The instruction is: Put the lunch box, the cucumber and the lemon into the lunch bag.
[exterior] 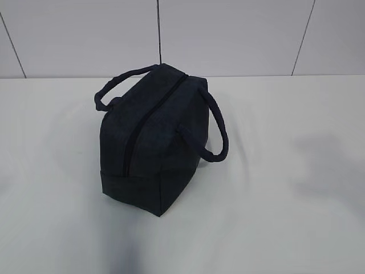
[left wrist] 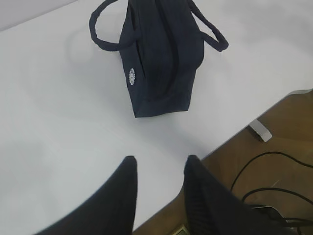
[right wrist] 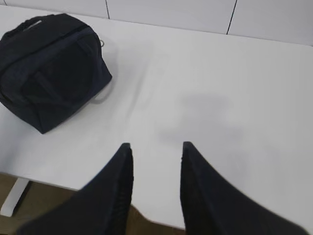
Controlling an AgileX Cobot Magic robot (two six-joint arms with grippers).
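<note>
Exterior, bag: we see the bag (exterior: 157,140) upright on the white table (exterior: 285,217), left of middle, its top zipper (exterior: 149,117) shut, one loop handle (exterior: 214,128) drooping on each side.
Exterior, wall: a white paneled wall (exterior: 228,34) stands behind the table.
Left wrist, claw: our left claw (left wrist: 159,164) hangs over the table's near edge, fingers parted, nothing between them.
Left wrist, bag: it sits well beyond the claw, with a small round white logo (left wrist: 131,77) on its side.
Left wrist, floor: black cables (left wrist: 264,181) lie below the table edge.
Right wrist, claw: our right claw (right wrist: 155,147) is likewise spread and empty, above the table edge.
Right wrist, bag: upper left, well apart from the claw.
</note>
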